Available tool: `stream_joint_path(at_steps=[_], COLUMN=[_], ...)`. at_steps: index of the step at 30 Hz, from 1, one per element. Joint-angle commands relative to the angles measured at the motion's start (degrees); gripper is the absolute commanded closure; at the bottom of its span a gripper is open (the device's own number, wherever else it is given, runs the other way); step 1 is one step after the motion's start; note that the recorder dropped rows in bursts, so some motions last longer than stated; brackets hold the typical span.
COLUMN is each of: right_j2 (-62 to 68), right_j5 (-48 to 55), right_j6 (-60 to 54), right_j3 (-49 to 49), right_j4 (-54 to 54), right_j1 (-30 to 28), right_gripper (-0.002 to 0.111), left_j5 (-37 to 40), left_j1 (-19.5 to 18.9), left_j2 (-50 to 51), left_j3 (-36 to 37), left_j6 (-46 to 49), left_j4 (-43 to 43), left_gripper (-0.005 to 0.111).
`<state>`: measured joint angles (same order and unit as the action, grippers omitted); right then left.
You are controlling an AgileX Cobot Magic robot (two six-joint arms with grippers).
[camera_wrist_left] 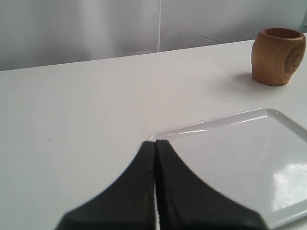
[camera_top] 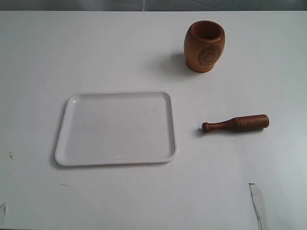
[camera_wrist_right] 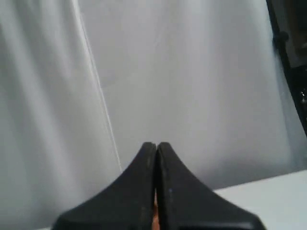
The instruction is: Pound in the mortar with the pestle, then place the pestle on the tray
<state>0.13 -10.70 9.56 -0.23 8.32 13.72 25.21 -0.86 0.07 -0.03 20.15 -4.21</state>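
Note:
The light brown wooden mortar [camera_top: 204, 46] stands upright at the back right of the white table, also in the left wrist view as mortar [camera_wrist_left: 278, 56]. The dark reddish-brown pestle [camera_top: 235, 123] lies flat on the table to the right of the tray, knob end toward it. The white tray [camera_top: 64, 129] rests at centre left with nothing on it; its corner, tray [camera_wrist_left: 249, 143], shows in the left wrist view. My left gripper [camera_wrist_left: 156, 142] is shut and holds nothing, raised well short of the tray. My right gripper [camera_wrist_right: 156, 144] is shut, facing a grey backdrop, far from the pestle.
A grey curtain [camera_wrist_right: 192, 72] hangs behind the table's far edge. A dark frame [camera_wrist_right: 290, 57] stands at one side of the right wrist view. Two pale slivers show at the exterior view's bottom corners, one at the right [camera_top: 257, 203].

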Motion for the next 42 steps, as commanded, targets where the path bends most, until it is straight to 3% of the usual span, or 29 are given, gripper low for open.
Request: stream_joint_path(at_steps=[1,4,7,10,13,16,28,35,42], right_j2=[-0.13,-0.13,0.74,10.06,20.46,32.59,71.55,86.23,96.45], right_j5=[-5.08,-4.63,5.59,16.88,23.61,32.57,62.44,65.15,64.72], right_j6=[2.47,2.47,2.47,2.03,-5.18,-16.80,-59.42,-71.41,-79.15], right_j3=[-1.69,-7.51,-19.30,-29.87,-37.26,-43.31,-60.98,-61.92,-61.92], right_j4=[-0.66,-6.09,-18.12,-24.90,-24.65,-21.66,10.44,13.50,11.45], right_j1=[-0.23,-0.23,-0.23,-0.23,-0.23,0.72,3.74,5.36,11.42], right_gripper=[0.108,0.108,0.108,0.108,0.108,0.108,0.108,0.108,0.108], left_j5=[-0.17,-0.17,-0.17,-0.17,-0.17,-0.17,-0.17,-0.17,-0.17], left_j1=[0.44,0.44,0.44,0.44,0.44,0.44,0.44,0.44,0.44], left_j2=[-0.07,-0.07,-0.07,-0.07,-0.07,-0.07,-0.07,-0.07,-0.07], left_j3=[0.03,0.03,0.03,0.03,0.03,0.03,0.03,0.03,0.03], left_j6=[-0.47,-0.47,-0.47,-0.47,-0.47,-0.47,-0.47,-0.47,-0.47], left_j4=[0.42,0.42,0.42,0.42,0.42,0.42,0.42,0.42,0.42], left_gripper=[0.107,0.107,0.107,0.107,0.107,0.107,0.107,0.107,0.107])
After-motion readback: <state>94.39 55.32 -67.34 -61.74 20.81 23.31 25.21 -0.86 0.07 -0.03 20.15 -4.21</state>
